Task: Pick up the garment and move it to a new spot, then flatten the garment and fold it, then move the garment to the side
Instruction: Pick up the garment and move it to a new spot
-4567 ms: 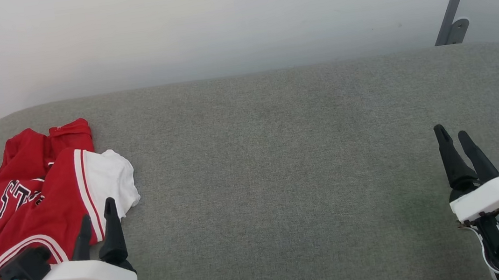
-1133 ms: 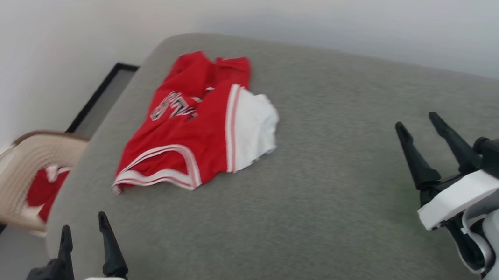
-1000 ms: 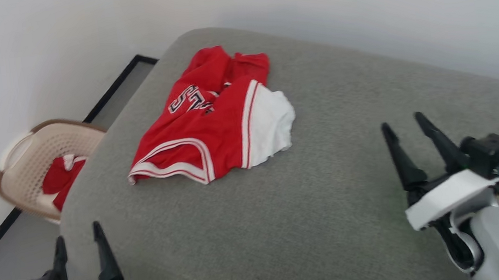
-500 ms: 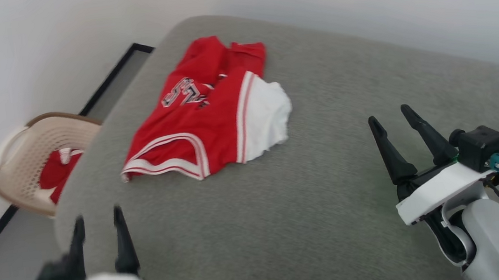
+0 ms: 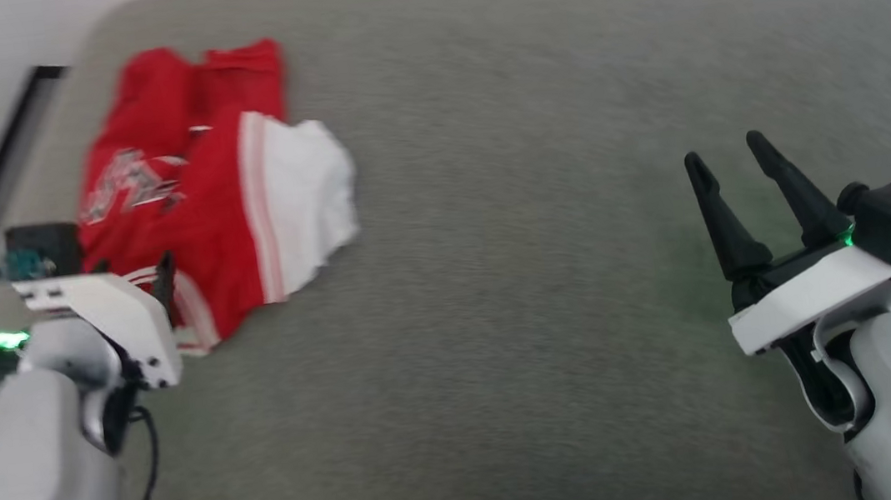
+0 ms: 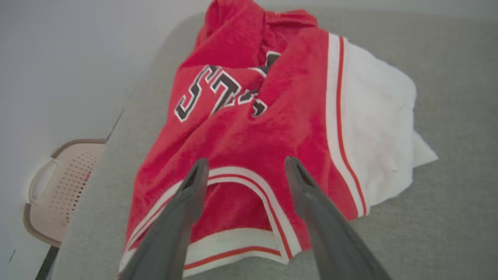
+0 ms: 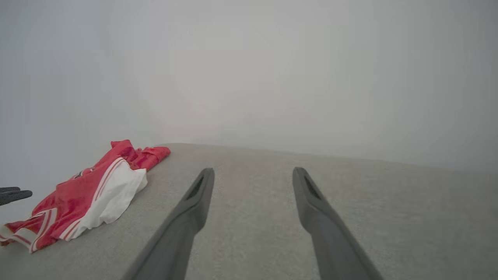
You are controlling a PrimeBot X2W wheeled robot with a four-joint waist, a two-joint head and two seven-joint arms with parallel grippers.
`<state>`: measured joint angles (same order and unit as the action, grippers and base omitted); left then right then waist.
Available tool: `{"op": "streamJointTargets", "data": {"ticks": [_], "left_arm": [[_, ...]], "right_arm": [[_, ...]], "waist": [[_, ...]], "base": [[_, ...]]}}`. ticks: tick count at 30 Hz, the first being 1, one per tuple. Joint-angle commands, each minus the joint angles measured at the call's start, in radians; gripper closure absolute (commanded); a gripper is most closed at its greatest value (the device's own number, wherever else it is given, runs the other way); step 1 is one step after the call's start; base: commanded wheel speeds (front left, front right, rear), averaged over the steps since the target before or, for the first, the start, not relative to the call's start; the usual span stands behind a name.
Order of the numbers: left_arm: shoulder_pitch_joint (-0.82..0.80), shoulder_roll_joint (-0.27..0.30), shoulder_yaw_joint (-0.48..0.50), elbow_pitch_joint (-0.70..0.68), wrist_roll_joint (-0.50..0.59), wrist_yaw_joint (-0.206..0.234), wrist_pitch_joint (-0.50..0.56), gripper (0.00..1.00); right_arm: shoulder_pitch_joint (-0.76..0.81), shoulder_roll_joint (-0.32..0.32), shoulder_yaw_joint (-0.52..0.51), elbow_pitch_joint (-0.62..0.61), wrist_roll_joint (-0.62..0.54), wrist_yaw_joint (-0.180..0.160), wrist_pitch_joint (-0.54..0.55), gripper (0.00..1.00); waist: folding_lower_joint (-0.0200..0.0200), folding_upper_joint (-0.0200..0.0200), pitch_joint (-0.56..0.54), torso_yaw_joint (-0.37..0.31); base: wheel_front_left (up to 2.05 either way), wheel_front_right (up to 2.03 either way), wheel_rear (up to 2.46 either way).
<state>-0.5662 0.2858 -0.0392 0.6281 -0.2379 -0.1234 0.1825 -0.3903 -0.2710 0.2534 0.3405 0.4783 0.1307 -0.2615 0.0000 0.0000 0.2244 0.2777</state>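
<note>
**Jersey bunched at surface's left corner**

The grey fabric surface (image 5: 523,342) is meeting a pale wall (image 7: 249,62). A beige basket (image 6: 58,182) is sitting off its left edge, partly cut off. The garment (image 6: 249,124) is lying crumpled near that corner, its lettering creased and partly unreadable. The left gripper (image 6: 245,167) is hovering at its striped hem, fingers spread and empty. The right gripper (image 5: 728,155) is standing spread, empty, well apart.

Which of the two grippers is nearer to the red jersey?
The left gripper: its open fingers reach over the striped hem of the red jersey. The right gripper, also open, stands far off over the grey surface.
</note>
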Motion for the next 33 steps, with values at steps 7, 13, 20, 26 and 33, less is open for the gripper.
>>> {"op": "streamJointTargets", "data": {"ticks": [7, 13, 20, 26, 33], "left_arm": [[-0.112, 0.135, -0.04, 0.099, -0.169, -0.007, 0.272, 0.0], [-0.132, 0.203, -0.039, 0.218, -0.233, -0.007, 0.38, 0.0], [-0.094, 0.168, -0.096, 0.31, -0.31, -0.007, 0.455, 0.51], [-0.09, 0.192, -0.123, 0.29, -0.345, -0.009, 0.381, 1.0], [-0.162, 0.226, -0.177, 0.22, -0.333, -0.008, 0.231, 1.0]], "right_arm": [[-0.045, 0.019, -0.018, -0.02, 0.009, 0.0, -0.005, 0.0], [-0.065, 0.016, -0.009, -0.029, 0.01, 0.0, -0.005, 0.0], [-0.064, 0.009, -0.011, -0.036, 0.013, 0.0, -0.005, 0.0], [-0.056, 0.01, -0.021, -0.033, 0.005, 0.0, -0.005, 0.0], [-0.031, 0.026, -0.023, -0.023, 0.003, 0.0, -0.005, 0.0]], "waist": [[0.0, 0.0, 0.119, -0.203], [0.0, 0.0, 0.16, -0.269], [0.0, 0.0, 0.176, -0.302], [0.0, 0.0, 0.148, -0.294], [0.0, 0.0, 0.063, -0.271]], "base": [[0.0, 0.0, 0.0], [0.0, 0.0, 0.0], [0.0, 0.0, 0.0], [0.0, 0.0, 0.0], [0.0, 0.0, 0.0]]}}
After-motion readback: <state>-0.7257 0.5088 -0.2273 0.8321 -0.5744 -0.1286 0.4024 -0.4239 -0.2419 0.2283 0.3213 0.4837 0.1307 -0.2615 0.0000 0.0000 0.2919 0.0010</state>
